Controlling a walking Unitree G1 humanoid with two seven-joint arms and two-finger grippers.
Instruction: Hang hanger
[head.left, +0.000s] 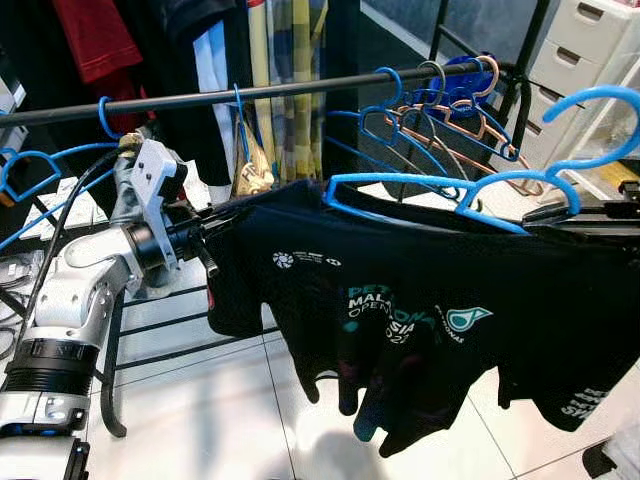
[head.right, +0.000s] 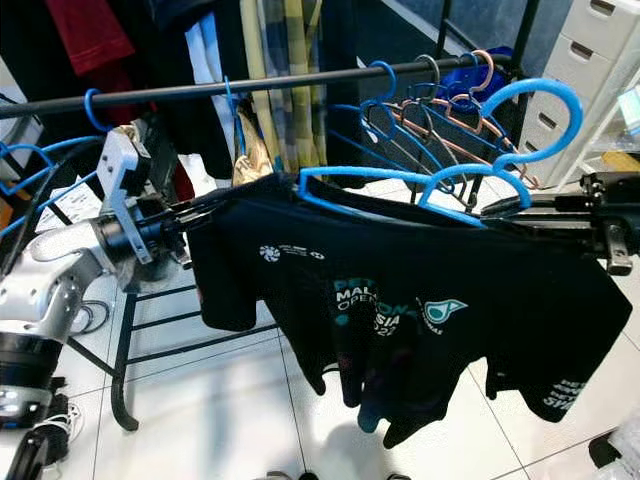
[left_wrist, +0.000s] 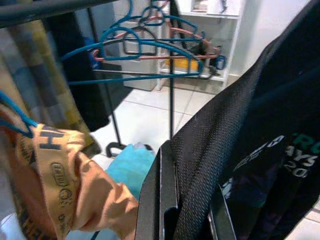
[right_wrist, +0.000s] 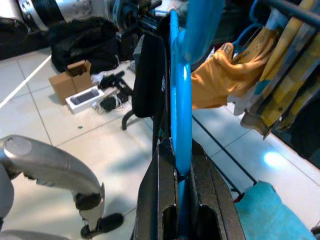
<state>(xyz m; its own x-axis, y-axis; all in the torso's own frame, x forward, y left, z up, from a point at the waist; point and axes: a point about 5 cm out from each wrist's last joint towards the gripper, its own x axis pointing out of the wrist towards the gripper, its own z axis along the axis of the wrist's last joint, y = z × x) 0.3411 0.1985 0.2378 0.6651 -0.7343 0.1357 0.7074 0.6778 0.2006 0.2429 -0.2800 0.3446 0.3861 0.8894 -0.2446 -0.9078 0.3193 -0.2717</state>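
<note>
From the head views, my blue hanger (head.left: 470, 195) carrying the black jersey (head.left: 420, 300) sat below the clothes rail (head.left: 250, 93), hook not yet over it. At my left wrist, my left end effector (left_wrist: 192, 220) pinched jersey fabric. At my right wrist, my right end effector (right_wrist: 181, 210) clamped the hanger.

A home's laundry or wardrobe corner. A black clothes rail (head.left: 200, 98) spans the scene, hung with shirts and a cluster of empty blue and copper hangers (head.left: 440, 120). Behind the rail's far end stands a white plastic drawer unit (head.left: 590, 50). Below the rail lies a white tiled floor (head.left: 200, 410), with small cardboard boxes (right_wrist: 75, 85) on it.
</note>
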